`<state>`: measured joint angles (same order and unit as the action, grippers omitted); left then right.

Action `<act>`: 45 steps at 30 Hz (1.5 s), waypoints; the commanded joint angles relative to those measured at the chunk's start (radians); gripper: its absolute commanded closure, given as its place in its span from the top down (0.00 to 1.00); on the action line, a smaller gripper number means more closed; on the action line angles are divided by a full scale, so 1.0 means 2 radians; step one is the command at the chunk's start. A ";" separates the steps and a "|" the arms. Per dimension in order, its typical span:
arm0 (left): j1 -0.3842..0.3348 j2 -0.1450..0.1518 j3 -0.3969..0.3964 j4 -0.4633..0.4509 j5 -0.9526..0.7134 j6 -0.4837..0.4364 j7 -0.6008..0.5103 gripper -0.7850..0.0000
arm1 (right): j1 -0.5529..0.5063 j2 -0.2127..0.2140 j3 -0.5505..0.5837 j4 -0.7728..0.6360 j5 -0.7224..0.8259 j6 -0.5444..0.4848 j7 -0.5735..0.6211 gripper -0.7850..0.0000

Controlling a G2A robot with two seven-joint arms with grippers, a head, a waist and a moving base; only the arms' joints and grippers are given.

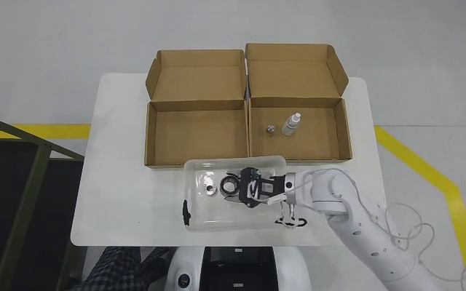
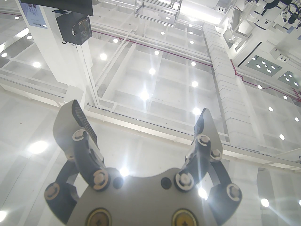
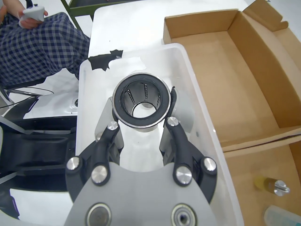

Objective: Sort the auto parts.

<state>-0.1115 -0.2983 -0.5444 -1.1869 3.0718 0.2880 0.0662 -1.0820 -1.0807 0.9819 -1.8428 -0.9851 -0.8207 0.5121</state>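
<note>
A clear plastic bin (image 1: 196,218) sits at the table's front edge. My right gripper (image 1: 239,185) is above it and is shut on a metal cylindrical bearing (image 3: 164,99) with a black rim, which stands upright between the fingers (image 3: 172,128), above the bin's floor (image 3: 183,118). A small metal ring (image 1: 210,190) lies in the bin just left of the bearing (image 1: 231,183). My left gripper (image 2: 138,111) points up at the ceiling, open, with nothing between its fingers.
Two open cardboard boxes stand behind the bin. The left box (image 1: 196,134) is bare inside. The right box (image 1: 320,142) holds a small metal part (image 1: 269,129) and a white bottle (image 1: 292,124). Black tape (image 3: 105,61) marks the bin's corner.
</note>
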 commanded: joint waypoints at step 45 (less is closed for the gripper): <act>0.000 0.000 0.000 0.000 0.000 0.000 0.000 1.00 | 0.011 0.016 0.079 0.057 0.193 -0.035 -0.061 0.00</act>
<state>-0.1115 -0.2983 -0.5444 -1.1869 3.0718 0.2880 0.0662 -1.0621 -1.0493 1.1403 -1.7322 -0.6012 -0.8920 0.3899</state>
